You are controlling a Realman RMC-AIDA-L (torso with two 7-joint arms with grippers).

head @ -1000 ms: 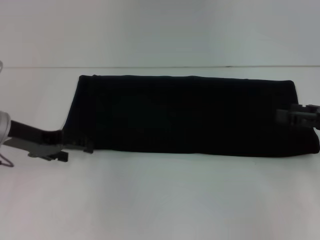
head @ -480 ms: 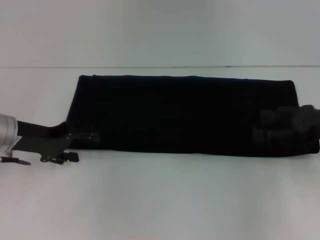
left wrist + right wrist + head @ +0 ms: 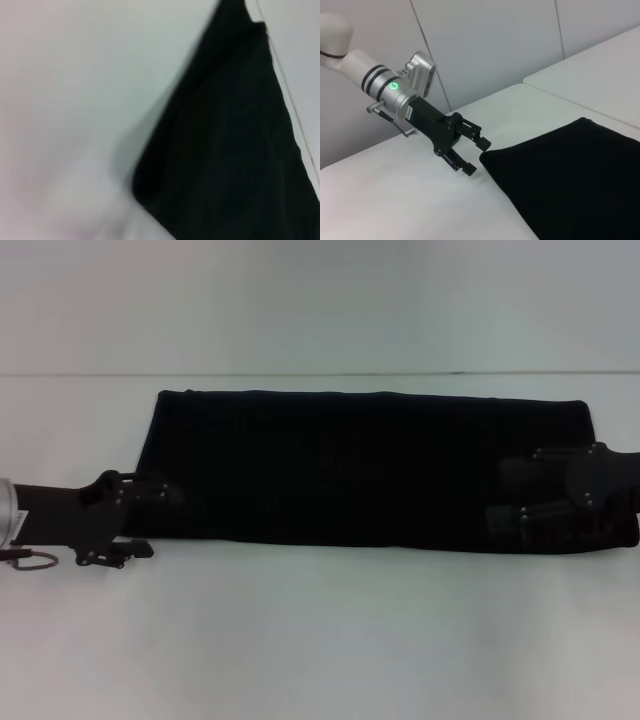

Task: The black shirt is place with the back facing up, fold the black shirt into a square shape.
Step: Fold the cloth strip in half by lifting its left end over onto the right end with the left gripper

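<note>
**Black shirt folded to a long band; both grippers at its ends**

Hidden or unclear: in the head view the right gripper is black against black cloth, so its outline is hard to read, though two fingers show spread apart over the shirt's right end. No lettering shows on the shirt. The left wrist view shows none of that arm's own fingers, only a corner of cloth and blurred table.

Left to right: the left gripper sits at the lower-left corner of the black shirt, fingers released and apart; the right wrist view confirms this, one finger just above the cloth corner, one at the table.

Change: half a second ago the left gripper lay slightly nearer the cloth edge; the right gripper has come further in over the shirt.

Materials: the shirt is matte, soft, a long flat band with fairly straight edges, lying across a smooth white table.
</note>
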